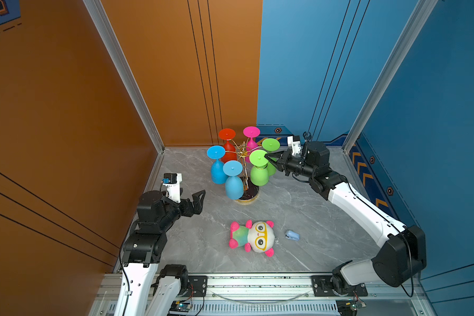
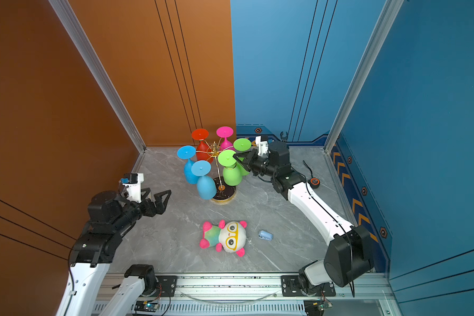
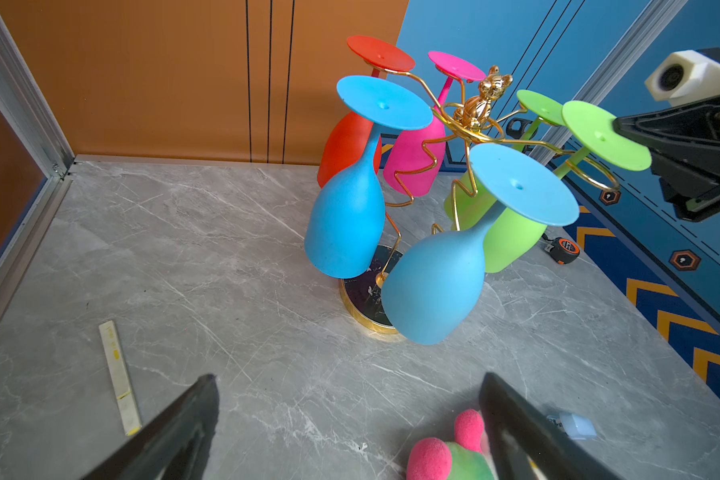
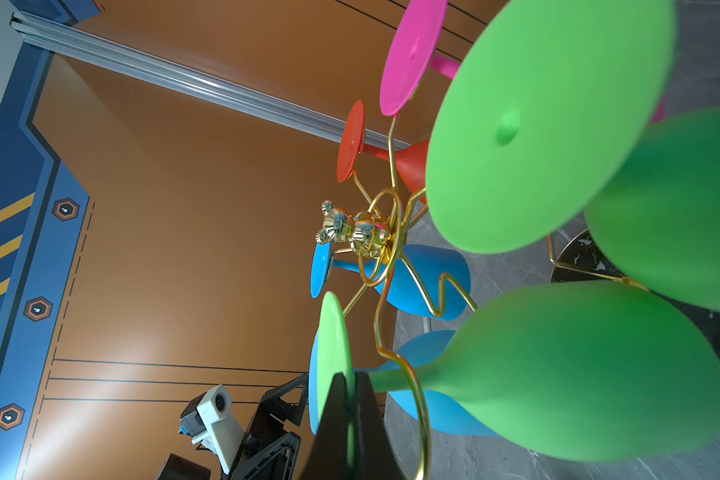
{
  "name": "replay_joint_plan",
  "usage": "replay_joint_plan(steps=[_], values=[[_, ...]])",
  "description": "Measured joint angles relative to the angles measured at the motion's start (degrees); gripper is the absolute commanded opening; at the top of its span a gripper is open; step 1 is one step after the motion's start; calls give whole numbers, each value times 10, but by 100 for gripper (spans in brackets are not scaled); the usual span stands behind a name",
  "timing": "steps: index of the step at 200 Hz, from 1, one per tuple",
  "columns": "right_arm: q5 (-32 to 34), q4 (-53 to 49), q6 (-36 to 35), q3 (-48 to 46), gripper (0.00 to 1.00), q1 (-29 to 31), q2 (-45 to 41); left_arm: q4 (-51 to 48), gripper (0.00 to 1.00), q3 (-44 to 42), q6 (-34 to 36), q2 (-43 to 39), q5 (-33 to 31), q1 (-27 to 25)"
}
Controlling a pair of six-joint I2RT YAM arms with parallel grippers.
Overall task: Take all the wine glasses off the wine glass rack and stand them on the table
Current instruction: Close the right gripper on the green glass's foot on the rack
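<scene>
Our right hand (image 1: 267, 156) was pinching the edge of the round foot on the nearer green wine glass (image 1: 259, 175). That glass hung upside down on the wine glass rack (image 1: 243, 153), off to the rack's right side. The rack stood fully loaded near the back of the bench (image 1: 298, 213). Our left hand (image 2: 160, 190) hovered spread wide and empty, well left of the rack. We also had a plush toy (image 1: 253, 238) lying up front.

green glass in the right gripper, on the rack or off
On: the green glass hangs bowl-down, stem inside a rack loop, right gripper pinching its foot.
</scene>
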Motion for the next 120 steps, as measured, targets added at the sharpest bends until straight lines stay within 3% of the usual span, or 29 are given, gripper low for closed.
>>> replay_joint_plan(steps=[120], values=[[10,-40,-31,40,0,19,32,0,98,-3,0,-6,0,5]])
